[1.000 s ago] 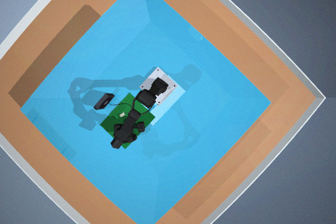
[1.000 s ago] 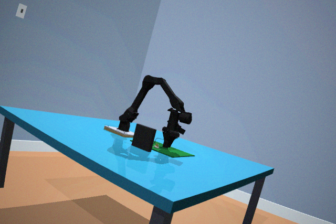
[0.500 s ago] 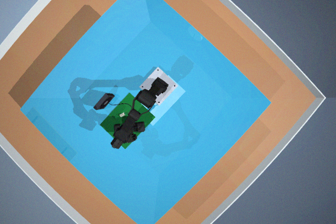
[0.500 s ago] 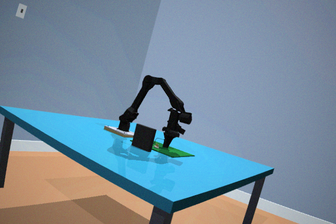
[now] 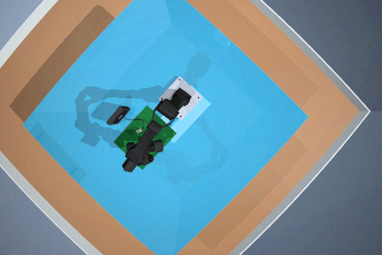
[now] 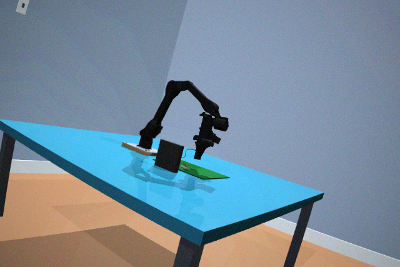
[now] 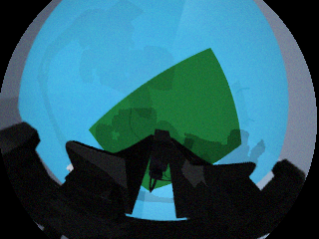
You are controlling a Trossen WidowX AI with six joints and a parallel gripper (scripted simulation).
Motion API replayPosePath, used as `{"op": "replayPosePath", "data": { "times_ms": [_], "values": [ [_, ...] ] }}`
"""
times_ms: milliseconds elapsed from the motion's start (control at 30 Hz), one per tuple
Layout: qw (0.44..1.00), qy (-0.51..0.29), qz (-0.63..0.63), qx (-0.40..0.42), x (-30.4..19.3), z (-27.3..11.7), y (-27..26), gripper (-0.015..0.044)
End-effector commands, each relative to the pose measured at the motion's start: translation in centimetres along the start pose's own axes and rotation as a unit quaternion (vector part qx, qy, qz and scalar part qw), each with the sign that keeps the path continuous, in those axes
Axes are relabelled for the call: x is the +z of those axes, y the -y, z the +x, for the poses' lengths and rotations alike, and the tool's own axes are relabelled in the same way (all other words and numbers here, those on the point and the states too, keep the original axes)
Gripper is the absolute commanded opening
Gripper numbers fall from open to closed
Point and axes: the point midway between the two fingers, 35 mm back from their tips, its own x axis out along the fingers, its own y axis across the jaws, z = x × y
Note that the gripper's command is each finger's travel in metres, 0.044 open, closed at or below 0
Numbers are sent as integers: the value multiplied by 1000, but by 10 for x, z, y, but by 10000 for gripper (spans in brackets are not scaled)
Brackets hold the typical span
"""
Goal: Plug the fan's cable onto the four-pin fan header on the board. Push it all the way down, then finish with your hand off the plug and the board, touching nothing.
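Observation:
My gripper (image 6: 197, 157) (image 7: 160, 139) is shut on the fan cable's black plug (image 7: 158, 166) and holds it above the green board (image 5: 147, 112) (image 6: 213, 174) (image 7: 186, 87). In the exterior view a gap shows between the fingertips and the board. The small pale four-pin header (image 5: 138, 130) (image 6: 184, 166) sits on the board, to the side of the gripper. The fingers hide it in the wrist view. The dark square fan (image 5: 116, 116) (image 6: 169, 156) stands on edge beside the board. Its thin cable (image 5: 133, 119) (image 6: 188, 149) runs to the gripper. In the top view the arm hides the fingertips and plug.
The arm's pale base plate (image 5: 194, 97) (image 6: 130, 145) is at the board's edge on the blue table (image 5: 246, 104) (image 6: 80, 157). The fan stands close to the board on the header's side. The arm arches over the board.

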Motion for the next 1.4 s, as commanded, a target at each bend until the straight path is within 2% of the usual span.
{"op": "replayPosePath", "data": {
  "times_ms": [0,567,867,1200,1367],
  "values": [
    [1000,0,-2,4,0,-7,0,0],
    [966,-2,259,2,-31,-6,30,0],
    [915,-3,404,1,-51,-6,47,0],
    [833,-4,553,-1,-75,-6,62,0],
    [819,-4,574,-1,-79,-5,65,0]
  ]
}}
